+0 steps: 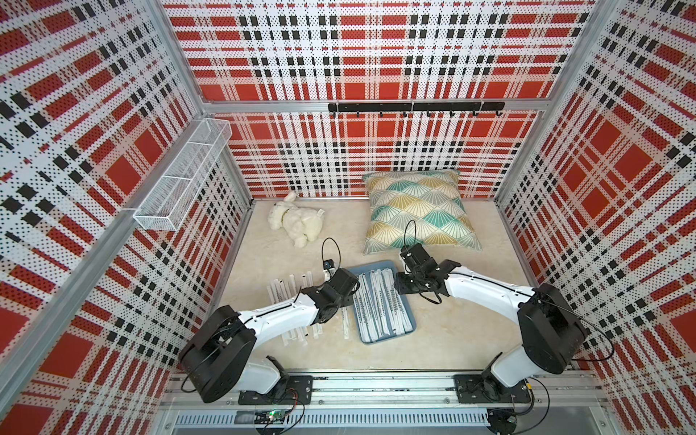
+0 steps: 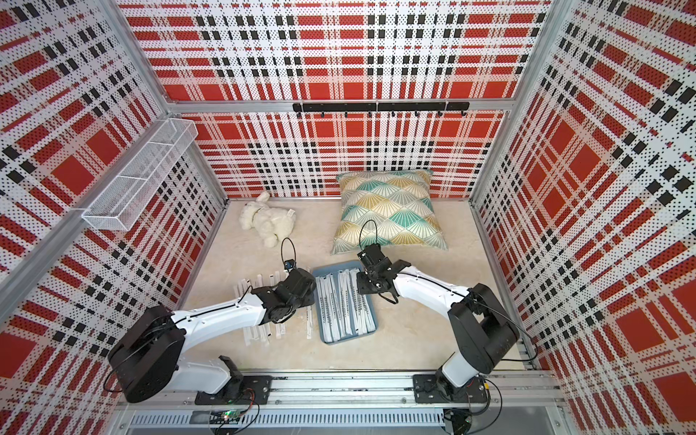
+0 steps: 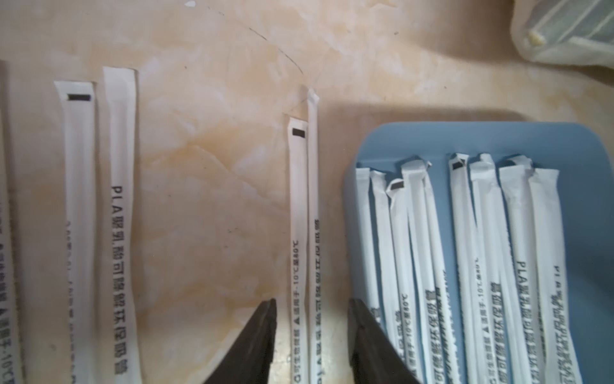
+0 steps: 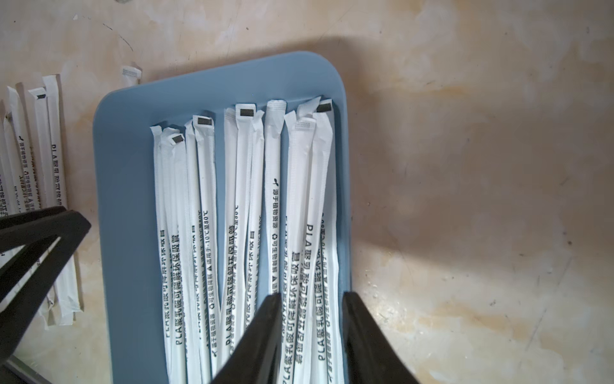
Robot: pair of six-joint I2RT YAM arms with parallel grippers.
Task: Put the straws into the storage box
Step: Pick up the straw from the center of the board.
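**Storage box** [image 4: 126, 216]: a shallow slate-blue plastic tray with rounded corners, a low rim and a smooth matt finish. It lies on the table [image 3: 206, 166] between the two arms. Its near end is cut off in both wrist views. In both top views the left wrist covers part of one long side.

**Straws** [image 4: 246, 199]: flat white paper wrappers with crimped ends and dark printed lettering, some with a small black bar near the tip. They fill the box lengthwise and overlap too closely to count.

**Loose straws** [image 3: 116, 216]: the same make, lying in a row on the table beside the box and parallel to it. The left arm hides the middles of several in the top views.

**Left claw** [image 3: 312, 309]: black tapered fingers with only the tips in frame. The jaws stand apart astride a pair of loose straws just beside the box, with a gap on each side.

**Right claw** [image 4: 312, 299]: the same build, jaws apart over the boxed straws by the long rim nearer its own arm. Whether the tips touch paper cannot be told.

Both claws are hidden under their wrists in the top views.

**Table**: a cream, marbled, scuffed surface.

**Unidentified**: a pale blurred shape [image 3: 564, 30] in one corner of the left wrist view.
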